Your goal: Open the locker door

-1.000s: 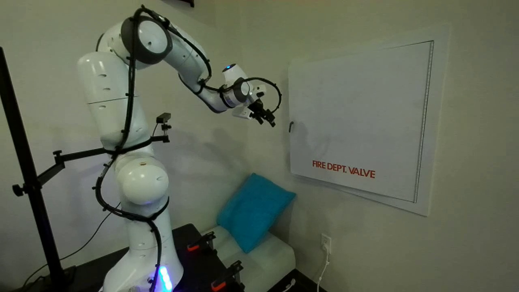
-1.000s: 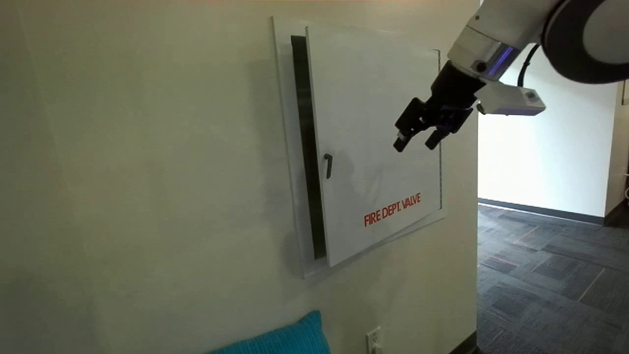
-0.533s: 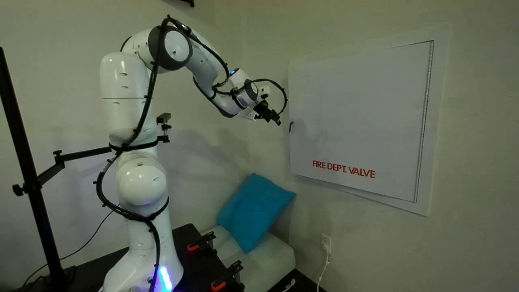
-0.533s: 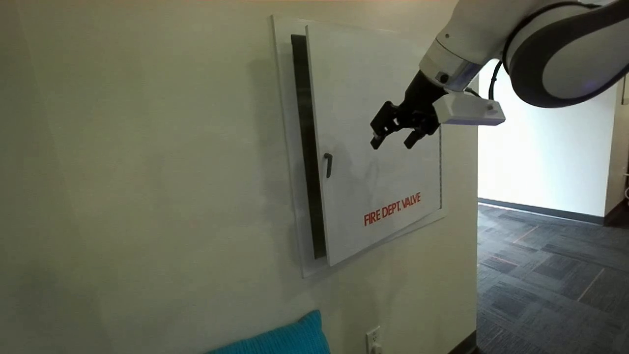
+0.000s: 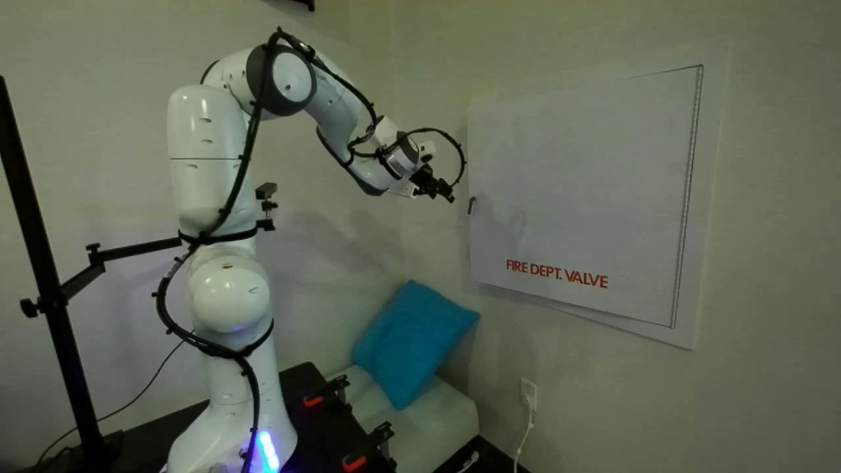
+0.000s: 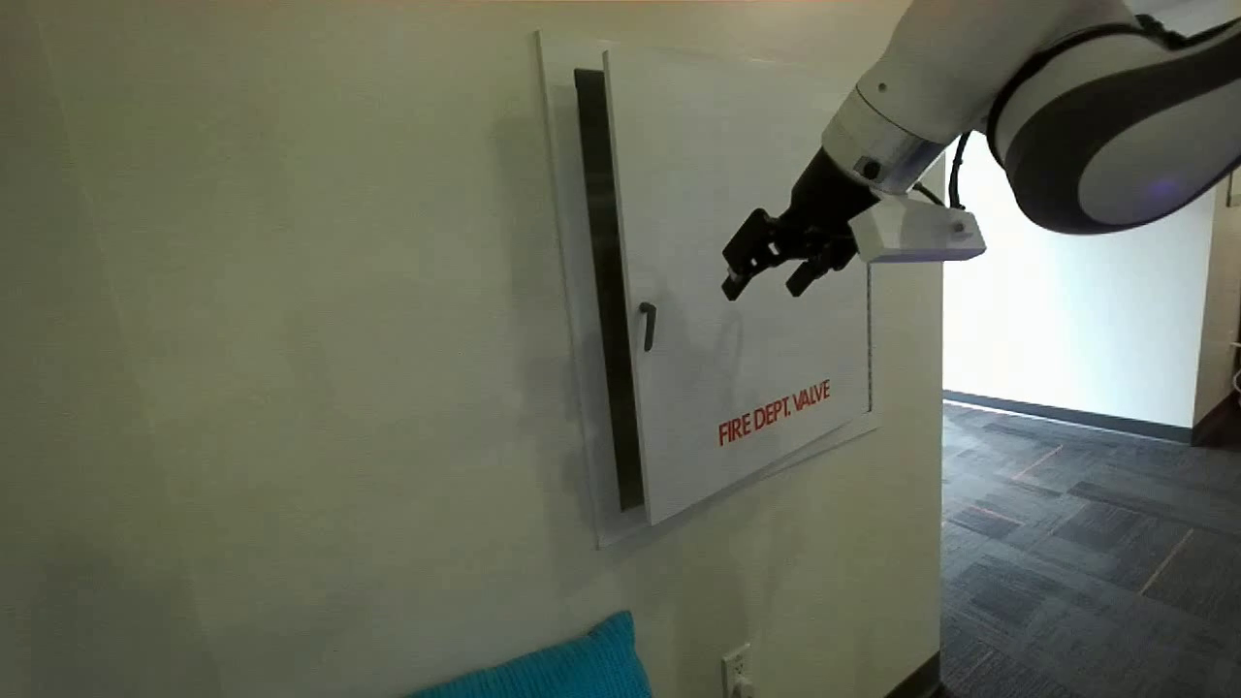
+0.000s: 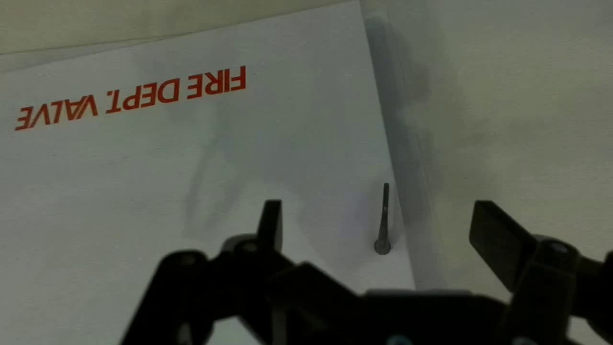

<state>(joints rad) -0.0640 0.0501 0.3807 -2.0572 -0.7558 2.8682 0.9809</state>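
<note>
The arm stands upright in the lower left of an exterior view, folds over in the upper left, then slopes down toward the centre of the frame. In the wrist view its fingers are spread well apart near the bottom, with a dark handle showing between them. The locker door stands ajar mid-frame in an exterior view, partly behind the fingers.

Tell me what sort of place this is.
Probably an office or similar shared building: a white door lettered FIRE DEPT. VALVE, patchwork carpet past the wall's edge, and a blue cushion on a pale seat.
</note>
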